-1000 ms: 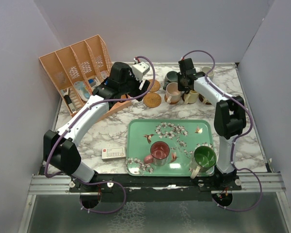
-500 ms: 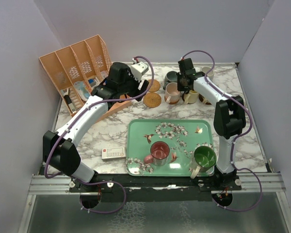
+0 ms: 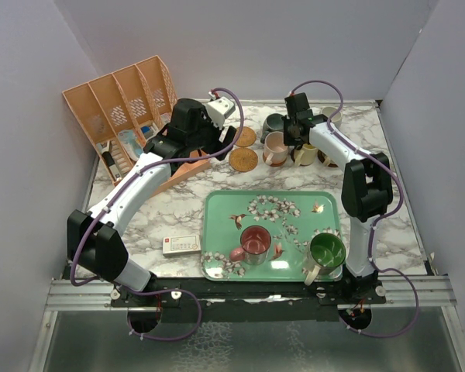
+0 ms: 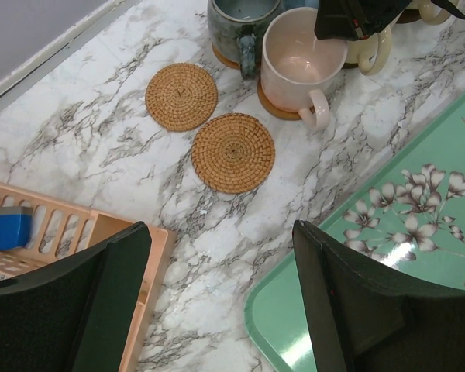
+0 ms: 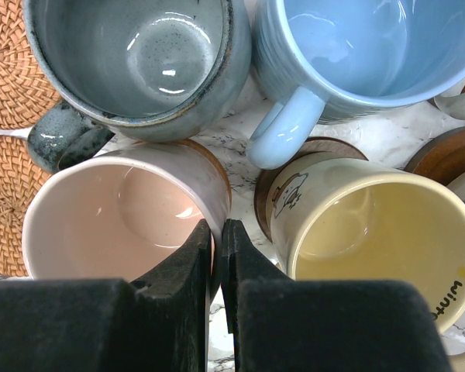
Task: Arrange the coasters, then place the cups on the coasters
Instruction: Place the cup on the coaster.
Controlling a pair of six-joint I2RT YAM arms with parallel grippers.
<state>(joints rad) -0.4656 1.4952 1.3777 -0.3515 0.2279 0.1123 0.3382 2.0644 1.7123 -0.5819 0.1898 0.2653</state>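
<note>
My right gripper (image 5: pixel 217 232) is shut on the rim of the pink cup (image 5: pixel 116 225), which stands on a brown coaster (image 4: pixel 268 101). Around it stand a grey cup (image 5: pixel 139 54), a blue cup (image 5: pixel 356 46) and a cream cup (image 5: pixel 364 232) on dark coasters. Two bare woven coasters (image 4: pixel 181 96) (image 4: pixel 233 152) lie left of the pink cup. My left gripper (image 4: pixel 221 226) hangs open and empty above the marble, between the orange rack and the tray corner. A dark red cup (image 3: pixel 256 244) and a green cup (image 3: pixel 326 252) stand on the green tray (image 3: pixel 217 209).
An orange slotted rack (image 3: pixel 124 108) lies at the back left, its edge under my left finger (image 4: pixel 70 302). A small white box (image 3: pixel 180 245) sits left of the tray. Walls enclose the table on three sides.
The left gripper has stayed in place above the woven coasters. The right gripper stays shut on the pink cup in the same place.
</note>
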